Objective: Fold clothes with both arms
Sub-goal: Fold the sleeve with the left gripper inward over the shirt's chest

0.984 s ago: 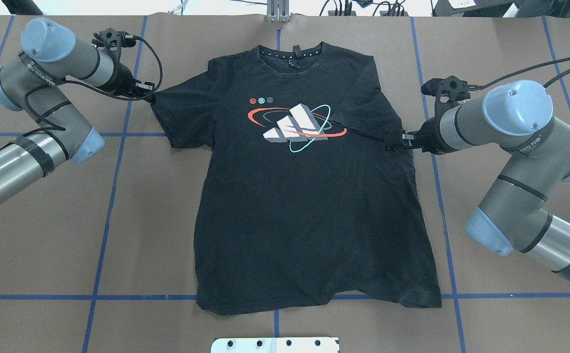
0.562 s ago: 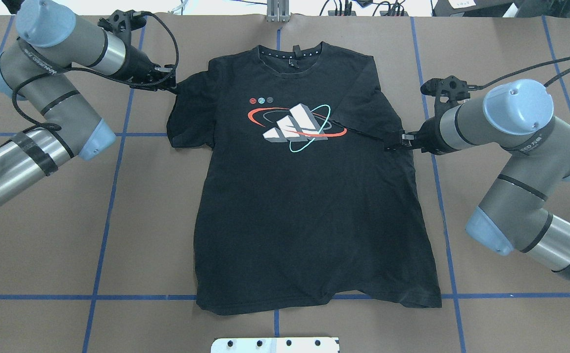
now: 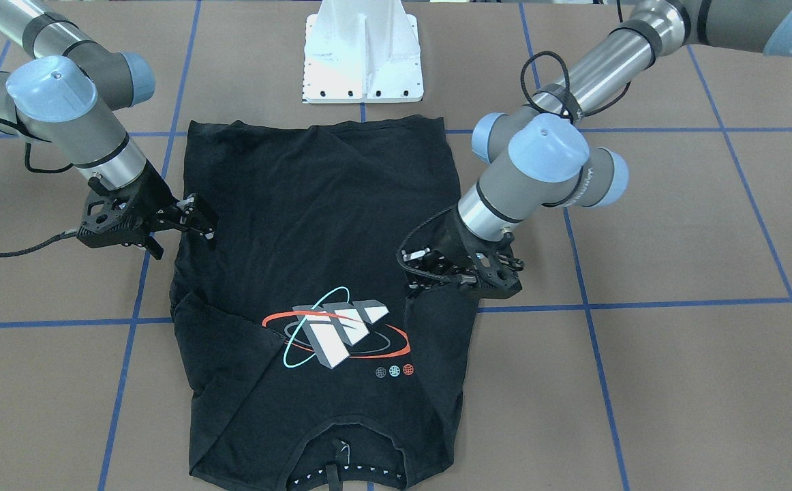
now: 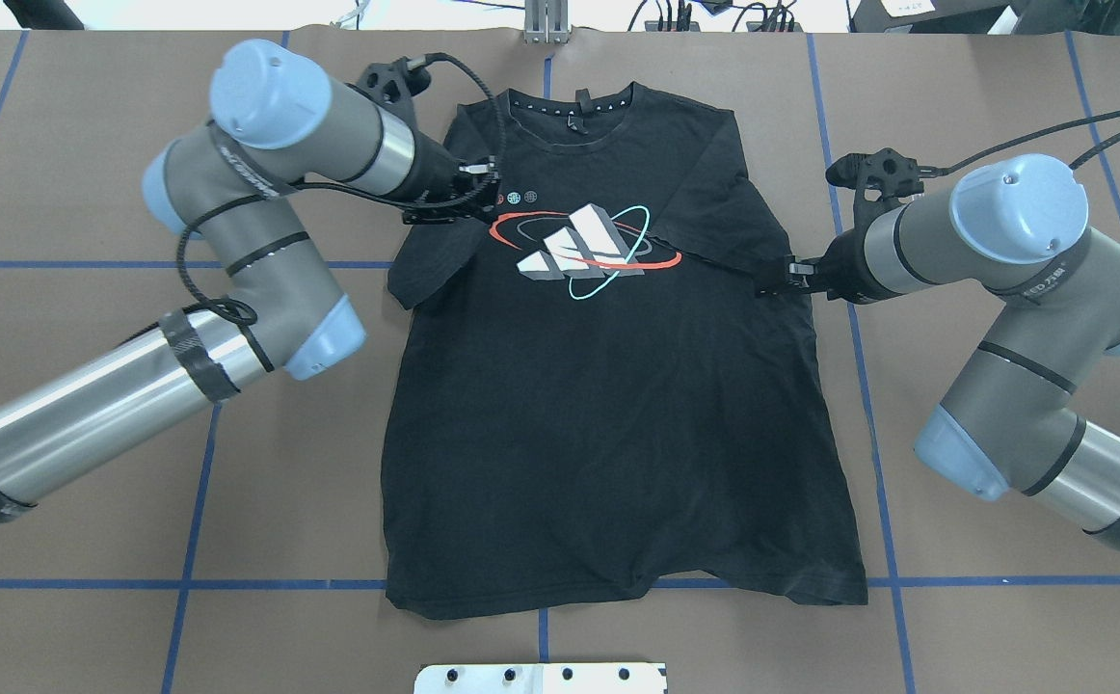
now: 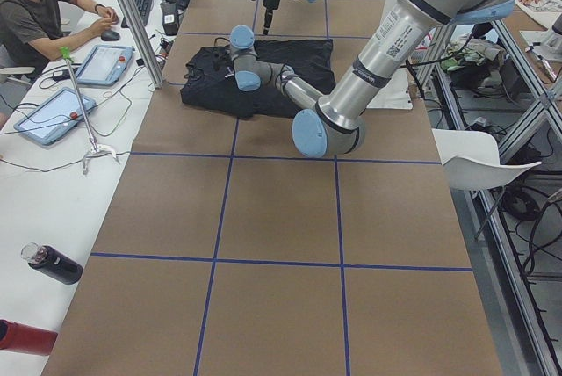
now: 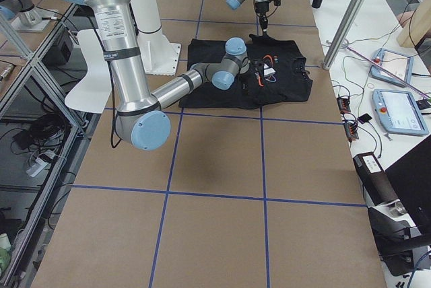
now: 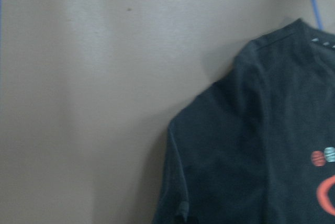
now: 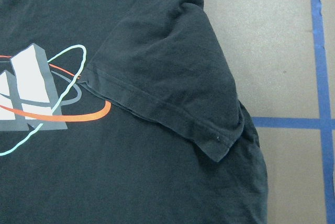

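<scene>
Left gripper [image 4: 481, 189] clenched on the hem of the left sleeve [image 4: 430, 265], held raised over the chest just left of the print [image 4: 579, 246]; sleeve draped loosely from the pinch back toward the shoulder; T-shirt [image 4: 599, 434] laid flat, front up, in the middle of the table [image 4: 88, 540], collar on the side away from the robot; right sleeve [image 4: 714, 207] seen already folded in over the chest; right gripper [image 4: 774, 280] parked at the shirt's right edge, jaws read as parted, nothing held. Risks, as judged: sleeve dropped in a bunch if the pinch is let go while raised; shoulder dragged and body wrinkled if the sleeve is pulled too far across; hem slipped out if only thinly caught; side edge snagged by the right gripper if that arm is moved off low.
</scene>
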Tool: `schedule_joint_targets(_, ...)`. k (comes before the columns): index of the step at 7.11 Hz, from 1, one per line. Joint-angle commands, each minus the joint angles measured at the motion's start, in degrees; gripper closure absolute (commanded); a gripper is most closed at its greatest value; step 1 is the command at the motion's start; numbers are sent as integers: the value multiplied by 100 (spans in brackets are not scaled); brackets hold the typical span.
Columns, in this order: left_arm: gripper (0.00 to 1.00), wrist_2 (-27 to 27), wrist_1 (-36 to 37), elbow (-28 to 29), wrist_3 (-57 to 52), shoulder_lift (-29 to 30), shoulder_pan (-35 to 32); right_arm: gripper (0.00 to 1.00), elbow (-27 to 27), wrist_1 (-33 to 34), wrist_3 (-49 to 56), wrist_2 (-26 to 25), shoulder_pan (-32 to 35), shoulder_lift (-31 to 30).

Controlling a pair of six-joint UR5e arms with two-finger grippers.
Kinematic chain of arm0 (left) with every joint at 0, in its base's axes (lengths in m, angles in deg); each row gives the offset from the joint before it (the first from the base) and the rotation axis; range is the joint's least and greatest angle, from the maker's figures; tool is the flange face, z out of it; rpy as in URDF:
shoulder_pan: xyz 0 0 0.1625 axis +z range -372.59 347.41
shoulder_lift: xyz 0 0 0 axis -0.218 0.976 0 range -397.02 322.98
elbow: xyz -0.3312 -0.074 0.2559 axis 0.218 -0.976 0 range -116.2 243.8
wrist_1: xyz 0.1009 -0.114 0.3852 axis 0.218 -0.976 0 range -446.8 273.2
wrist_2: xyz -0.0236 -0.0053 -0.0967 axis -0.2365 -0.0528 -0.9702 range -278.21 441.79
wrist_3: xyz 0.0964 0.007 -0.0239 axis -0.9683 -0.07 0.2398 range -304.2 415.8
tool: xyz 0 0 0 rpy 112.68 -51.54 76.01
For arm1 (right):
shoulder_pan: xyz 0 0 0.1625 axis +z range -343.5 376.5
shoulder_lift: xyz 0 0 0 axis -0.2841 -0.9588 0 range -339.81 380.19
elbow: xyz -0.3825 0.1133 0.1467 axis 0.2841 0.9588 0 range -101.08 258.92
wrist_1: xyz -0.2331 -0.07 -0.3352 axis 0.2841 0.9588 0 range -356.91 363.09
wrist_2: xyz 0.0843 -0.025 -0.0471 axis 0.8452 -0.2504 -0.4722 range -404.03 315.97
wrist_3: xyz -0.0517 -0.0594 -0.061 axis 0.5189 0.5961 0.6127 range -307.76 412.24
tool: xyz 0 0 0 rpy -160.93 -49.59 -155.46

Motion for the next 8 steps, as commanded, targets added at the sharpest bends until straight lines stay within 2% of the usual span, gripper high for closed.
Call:
schedule_joint_targets(1, 100, 365, 52, 181, 123, 172, 237, 0, 27, 16, 0, 0, -8, -7)
schedule_joint_targets(4, 100, 707, -35, 796, 149, 567, 238, 0, 62, -2, 0, -17, -8, 2)
schedule_joint_targets(7, 100, 716, -62, 832, 341, 664, 238, 0, 89, -28, 0, 0, -8, 19)
schedule_joint_targets(8, 52, 716, -62, 824, 334, 665, 238, 0, 37, -28, -9, -8, -8, 11)
